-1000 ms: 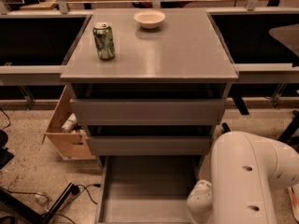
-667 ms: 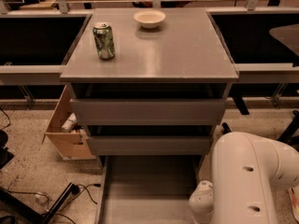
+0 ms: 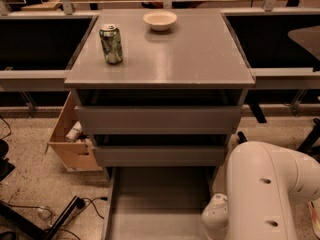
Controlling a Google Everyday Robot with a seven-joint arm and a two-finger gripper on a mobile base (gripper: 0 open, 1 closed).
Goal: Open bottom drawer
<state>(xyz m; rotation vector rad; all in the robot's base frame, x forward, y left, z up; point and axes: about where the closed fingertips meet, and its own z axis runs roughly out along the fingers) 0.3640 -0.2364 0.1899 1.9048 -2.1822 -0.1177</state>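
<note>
The bottom drawer (image 3: 160,204) of the grey cabinet stands pulled out toward me. Its smooth grey inner tray shows, and its front panel lies below the frame's bottom edge. Above it are the two other grey drawer fronts, the middle one (image 3: 160,155) and the top one (image 3: 157,119), both pushed in. My white arm (image 3: 265,194) comes in from the lower right, and its rounded lower joint (image 3: 217,216) sits over the open drawer's right side. The gripper itself is out of view, below the bottom edge of the frame near the drawer's front right.
A green can (image 3: 111,44) and a white bowl (image 3: 160,20) stand on the cabinet top (image 3: 200,59). A tan cardboard box (image 3: 70,139) leans against the cabinet's left side. Cables and a power strip (image 3: 65,216) lie on the floor at lower left. Dark bins flank the cabinet.
The arm's lower joint has shifted very slightly down and to the right. The drawer and the things on the cabinet top look unchanged.
</note>
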